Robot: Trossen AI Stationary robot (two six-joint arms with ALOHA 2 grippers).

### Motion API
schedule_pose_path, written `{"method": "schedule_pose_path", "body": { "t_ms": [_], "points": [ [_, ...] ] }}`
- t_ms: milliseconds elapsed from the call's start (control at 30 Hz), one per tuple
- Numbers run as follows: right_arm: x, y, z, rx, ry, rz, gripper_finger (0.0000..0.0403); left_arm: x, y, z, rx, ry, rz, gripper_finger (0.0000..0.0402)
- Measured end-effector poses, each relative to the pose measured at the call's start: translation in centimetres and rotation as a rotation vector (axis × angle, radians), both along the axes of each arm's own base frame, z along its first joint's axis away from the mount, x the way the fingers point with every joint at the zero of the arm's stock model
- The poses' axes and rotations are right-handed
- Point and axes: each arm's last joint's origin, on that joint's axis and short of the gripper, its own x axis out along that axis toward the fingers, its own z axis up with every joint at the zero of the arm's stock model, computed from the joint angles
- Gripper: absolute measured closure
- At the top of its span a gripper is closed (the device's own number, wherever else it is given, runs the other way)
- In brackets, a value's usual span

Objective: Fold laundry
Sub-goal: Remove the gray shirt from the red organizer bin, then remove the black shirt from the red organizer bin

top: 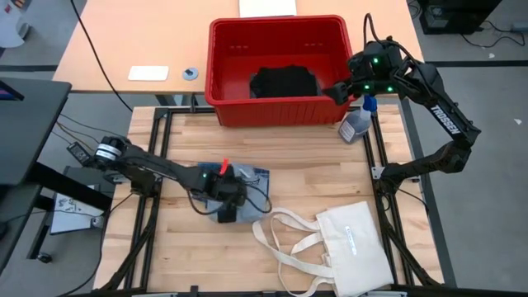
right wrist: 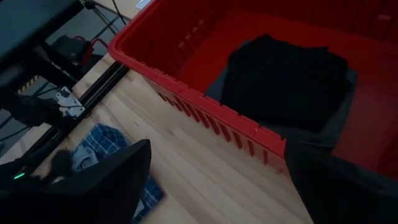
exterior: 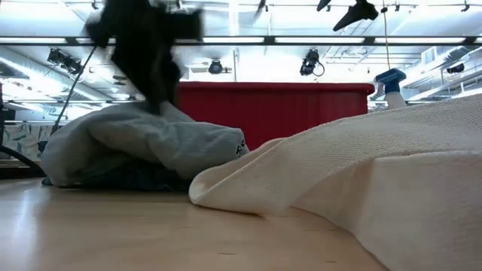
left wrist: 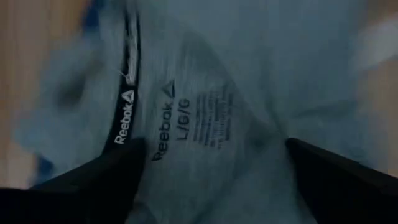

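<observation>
- The left end effector (top: 224, 196) is down on the light blue-grey garment (top: 239, 194), fingers spread either side of its printed Reebok size label (left wrist: 186, 118).
- That garment lies bunched on the plaid piece (right wrist: 109, 146), mid-tabletop (top: 313, 157); no clear long axis.
- The right end effector (top: 340, 91) hovers spread over the red basket (top: 276, 111) holding the black garment (top: 283, 82).

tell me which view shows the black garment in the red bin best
Right wrist view: the black garment lies in the red bin, dark grey piece beneath. High view shows it small. Low view: the bin wall hides it. Left wrist: absent.
</observation>
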Motion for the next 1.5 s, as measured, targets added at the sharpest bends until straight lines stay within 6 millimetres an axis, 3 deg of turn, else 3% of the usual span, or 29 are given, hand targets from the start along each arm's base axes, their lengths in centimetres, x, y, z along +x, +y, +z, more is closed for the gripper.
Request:
{"method": "schedule_pose_path", "body": {
  "t_ms": [67, 167, 233, 467, 600, 700, 933, 1033, 1167, 1367, 1500],
  "points": [
    [0.1, 0.1, 0.0, -0.003, 0.001, 0.004, 0.0030, -0.6, 1.4, -1.9, 0.001, 0.028, 0.052, 0.0010],
    [0.1, 0.1, 0.0, -0.003, 0.002, 0.004, 0.0031, -0.8, 3.1, -1.6, -0.017, 0.028, 0.121, 0.0010],
    [0.1, 0.1, 0.0, -0.003, 0.002, 0.003, 0.0031, -0.5, 3.8, 0.5, -0.028, -0.021, 0.135, 0.0010],
    [-0.1, -0.4, 0.0, -0.021, 0.009, 0.000, 0.0031, 0.2, 5.5, 10.5, -0.013, -0.178, 0.068, 0.0010],
    [1.0, -1.8, -0.5, -0.058, 0.026, 0.045, 0.0031, 1.6, 9.7, 15.9, 0.000, -0.430, 0.200, 0.0010],
    [2.4, -3.4, -1.3, -0.075, 0.029, 0.122, 0.0031, 2.6, 14.1, 17.6, 0.037, -0.547, 0.323, 0.0010],
    [3.7, -7.5, -2.2, -0.159, -0.008, 0.100, 0.0031, 4.3, 24.5, 17.5, 0.095, -0.692, 0.501, 0.0010],
    [3.4, -8.5, -2.0, -0.187, -0.029, 0.064, 0.0031, 4.8, 28.9, 16.6, 0.034, -0.754, 0.544, 0.0010],
    [3.2, -10.3, -2.4, -0.222, -0.014, 0.024, 0.0031, 5.9, 34.6, 14.1, -0.075, -0.755, 0.544, 0.0013],
    [3.7, -13.0, -4.6, -0.145, 0.005, 0.006, 0.0031, 7.8, 40.8, 11.9, -0.067, -0.794, 0.506, 0.0026],
    [4.6, -14.5, -6.2, -0.113, 0.026, 0.006, 0.0031, 7.5, 44.5, 10.0, -0.093, -0.849, 0.516, 0.0031]
  ]
}}
